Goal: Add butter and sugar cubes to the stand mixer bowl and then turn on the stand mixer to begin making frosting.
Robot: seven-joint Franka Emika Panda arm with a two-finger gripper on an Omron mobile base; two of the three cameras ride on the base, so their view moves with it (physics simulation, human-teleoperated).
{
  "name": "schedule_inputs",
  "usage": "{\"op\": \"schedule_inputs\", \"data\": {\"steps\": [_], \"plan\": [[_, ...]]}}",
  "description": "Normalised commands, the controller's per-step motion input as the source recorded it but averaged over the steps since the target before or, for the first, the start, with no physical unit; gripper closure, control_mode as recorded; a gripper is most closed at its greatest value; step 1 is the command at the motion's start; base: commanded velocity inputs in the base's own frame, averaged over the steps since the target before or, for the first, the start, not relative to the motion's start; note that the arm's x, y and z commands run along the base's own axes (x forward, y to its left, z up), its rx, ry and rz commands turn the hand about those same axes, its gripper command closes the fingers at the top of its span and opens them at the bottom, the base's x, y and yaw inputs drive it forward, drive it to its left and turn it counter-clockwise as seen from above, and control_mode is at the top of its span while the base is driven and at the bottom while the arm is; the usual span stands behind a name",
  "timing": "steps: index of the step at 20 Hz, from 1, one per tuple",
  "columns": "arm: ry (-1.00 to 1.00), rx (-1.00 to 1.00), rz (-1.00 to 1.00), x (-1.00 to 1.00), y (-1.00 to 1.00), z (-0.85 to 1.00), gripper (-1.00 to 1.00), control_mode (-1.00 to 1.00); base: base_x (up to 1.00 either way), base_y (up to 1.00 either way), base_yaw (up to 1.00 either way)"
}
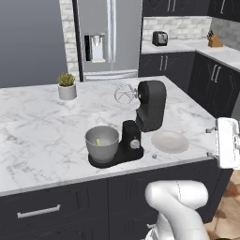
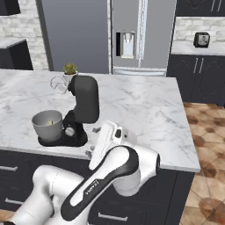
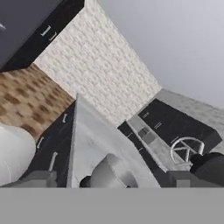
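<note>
Marble island (image 1: 42,126), stand mixer (image 1: 145,117) head tilted up (whisk pointing left), end effector (image 1: 211,142) spread wide, empty.

Small white lettering runs along the dark link of the white robot arm (image 2: 94,186), lower middle of the right base view; too small to read.

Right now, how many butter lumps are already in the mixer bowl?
1: a pale yellow butter lump lies on the floor of the stand mixer bowl, also seen in the right base view. Anything behind the near wall could be hidden.
</note>
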Motion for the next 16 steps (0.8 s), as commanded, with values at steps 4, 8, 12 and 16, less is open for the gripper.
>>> {"op": "schedule_inputs", "data": {"steps": [4,8,12,16], "plan": [[0.43,0.3,-0.14,-0.01,0.23,-0.3,-1.0,-1.0,0.0,0.0,0.0],[0.44,0.05,-0.24,0.0,0.52,-0.33,-1.0,-1.0,0.0,0.0,0.0],[0.41,0.0,-0.23,0.1,0.48,-0.12,-1.0,-1.0,0.0,0.0,0.0],[0.43,-0.03,-0.19,0.25,0.24,-0.05,-1.0,-1.0,0.0,0.0,0.0]]}}
